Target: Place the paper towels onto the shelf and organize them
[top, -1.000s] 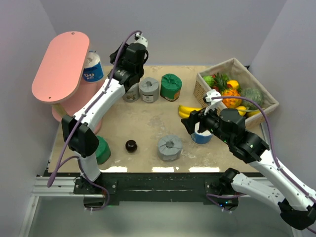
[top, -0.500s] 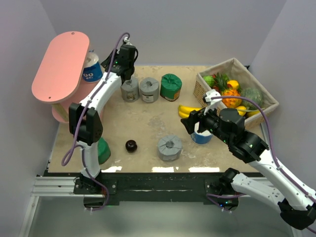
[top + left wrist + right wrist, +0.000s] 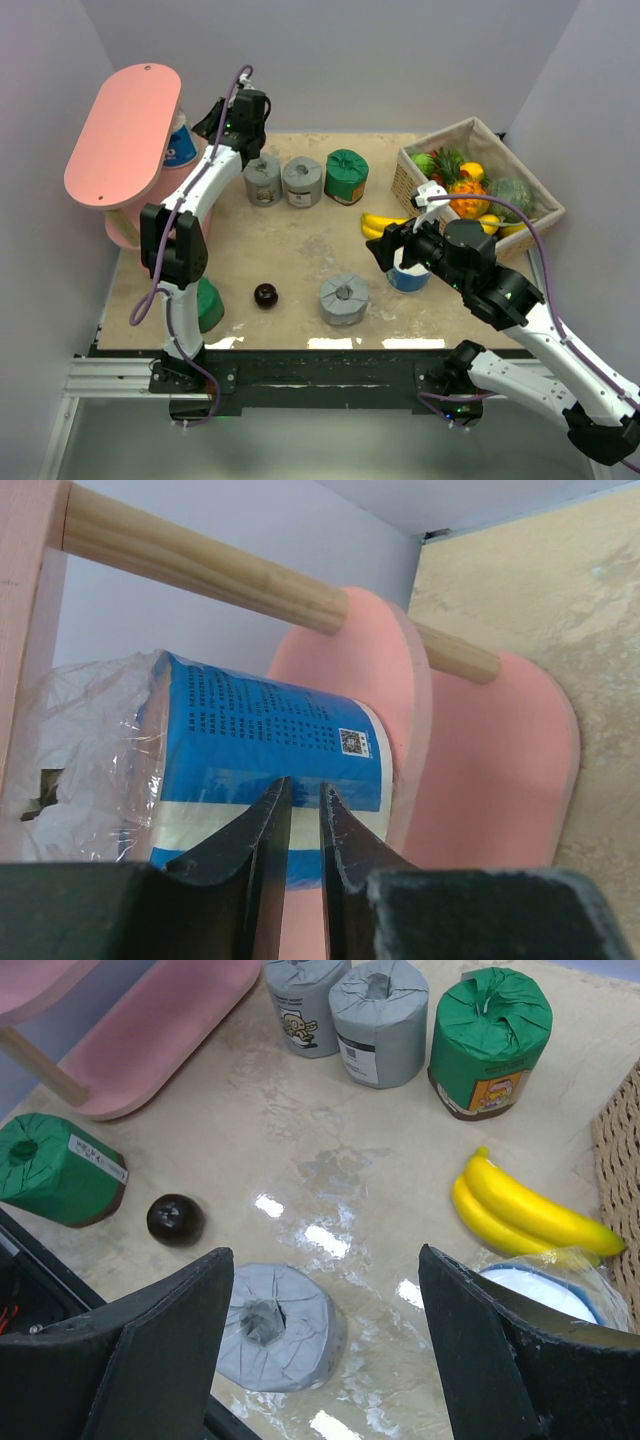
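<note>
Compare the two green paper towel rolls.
Back green roll stands beside a grey roll; near green roll sits away from that row, near the dark ball. Back one shows an orange label, near one a white barcode sticker. Both green-wrapped, on the table, off the shelf.

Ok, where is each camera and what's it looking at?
Top external: above and behind the robot, looking down at the table; left arm and right arm show.
Left wrist: on the left arm, facing the white-and-blue roll on the shelf; left gripper shows, nearly shut.
Right wrist: on the right arm, looking down at the table; right gripper shows, open.
Shared: top and right wrist both see the dark ball.
</note>
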Tool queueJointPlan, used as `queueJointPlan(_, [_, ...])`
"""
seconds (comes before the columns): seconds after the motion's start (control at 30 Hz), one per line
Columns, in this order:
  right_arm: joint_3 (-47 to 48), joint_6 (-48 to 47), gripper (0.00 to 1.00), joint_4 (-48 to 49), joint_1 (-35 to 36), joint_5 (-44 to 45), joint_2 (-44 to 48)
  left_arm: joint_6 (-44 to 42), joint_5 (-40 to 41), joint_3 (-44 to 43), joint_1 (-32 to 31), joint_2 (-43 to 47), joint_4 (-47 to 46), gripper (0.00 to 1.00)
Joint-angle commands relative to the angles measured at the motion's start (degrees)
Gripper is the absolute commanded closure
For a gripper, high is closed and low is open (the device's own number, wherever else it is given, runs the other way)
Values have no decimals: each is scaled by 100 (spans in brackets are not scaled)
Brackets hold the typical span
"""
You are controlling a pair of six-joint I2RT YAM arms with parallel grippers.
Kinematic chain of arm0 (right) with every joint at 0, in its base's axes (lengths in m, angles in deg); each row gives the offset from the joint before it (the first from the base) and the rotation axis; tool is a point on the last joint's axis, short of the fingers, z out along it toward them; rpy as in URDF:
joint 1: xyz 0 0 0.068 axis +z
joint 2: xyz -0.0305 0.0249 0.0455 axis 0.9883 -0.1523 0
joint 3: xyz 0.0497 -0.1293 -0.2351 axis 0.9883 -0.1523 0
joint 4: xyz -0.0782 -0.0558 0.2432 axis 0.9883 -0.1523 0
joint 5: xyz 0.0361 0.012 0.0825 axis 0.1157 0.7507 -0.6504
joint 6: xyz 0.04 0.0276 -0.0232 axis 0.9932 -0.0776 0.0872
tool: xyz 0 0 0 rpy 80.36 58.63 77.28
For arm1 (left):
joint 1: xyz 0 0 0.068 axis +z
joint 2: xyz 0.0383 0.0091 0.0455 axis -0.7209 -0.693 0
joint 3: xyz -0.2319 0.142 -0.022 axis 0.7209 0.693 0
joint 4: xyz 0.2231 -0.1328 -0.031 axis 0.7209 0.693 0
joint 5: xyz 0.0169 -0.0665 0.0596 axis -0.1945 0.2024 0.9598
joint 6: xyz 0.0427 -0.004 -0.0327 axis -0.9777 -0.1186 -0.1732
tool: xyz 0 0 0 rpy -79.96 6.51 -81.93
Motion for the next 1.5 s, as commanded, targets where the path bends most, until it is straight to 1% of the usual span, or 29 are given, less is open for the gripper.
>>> queueJointPlan(0.0, [61, -30, 22, 177, -3, -2, 4, -126, 371, 60, 148, 108, -339, 78])
queueJointPlan(0.17, [61, -21, 22, 177, -3, -37, 21, -117, 494, 113, 236, 143, -348, 78])
queueJointPlan(0.5, [53, -3, 22, 141, -3, -2, 91, -38, 398, 253, 297, 302, -401, 77])
queueJointPlan(0.73, [131, 32, 22, 45, -11, -46, 109, 190, 240, 157, 289, 363, -138, 76])
queueJointPlan(0.8, [132, 58, 22, 36, -3, -28, 109, 401, 83, 43, 280, 398, 11, 75])
queueJointPlan(0.83, [132, 76, 22, 19, -3, -20, 109, 497, -6, -19, 254, 398, 230, 75])
queueJointPlan(0.9, [132, 155, 22, 1, -3, 7, 83, 717, -251, -159, 183, 451, 381, 74])
queueJointPlan(0.97, [149, 295, 22, -60, -3, 50, 48, 892, -366, -230, -45, 547, 530, 73])
queueJointPlan(1.07, [149, 584, 23, -183, -3, 243, -22, 1199, -796, -449, -431, 688, 785, 69])
queueJointPlan(1.13, [167, 743, 23, -367, -3, 612, -93, 1385, -1244, -669, -694, 750, 1047, 67])
queueJointPlan(1.17, [184, 874, 23, -438, -3, 726, -128, 1629, -1428, -731, -774, 828, 1154, 66])
queueJointPlan(1.2, [176, 937, 23, -500, -3, 997, -189, 1736, -1831, -783, -845, 890, 1242, 65])
queueJointPlan(1.23, [149, 1007, 23, -631, -11, 1130, -233, 1868, -2035, -766, -950, 960, 1321, 64])
queueJointPlan(1.27, [140, 1095, 24, -710, -11, 1288, -277, 2095, -2559, -740, -986, 1152, 1348, 62])
queueJointPlan(1.3, [132, 1130, 24, -781, -3, 1420, -417, 2193, -2886, -627, -1021, 1267, 1374, 61])
queueJointPlan(1.33, [114, 1218, 23, -929, -3, 1735, -488, 2334, -3229, -530, -1038, 1529, 1340, 58])
queueJointPlan(1.37, [88, 1253, 23, -983, -3, 1886, -558, 2413, -3867, -416, -1039, 1680, 1296, 52])
queueJointPlan(1.4, [70, 1271, 23, -1027, -3, 2001, -654, 2501, -4143, -119, -1039, 1847, 1139, 49])
queueJointPlan(1.43, [35, 1280, 23, -1080, -3, 2141, -812, 2633, -4416, 58, -1039, 2197, 1024, 46])
queueJointPlan(1.47, [26, 1297, 23, -1080, -3, 2160, -909, 2669, -5002, 451, -1039, 2383, 892, 39])
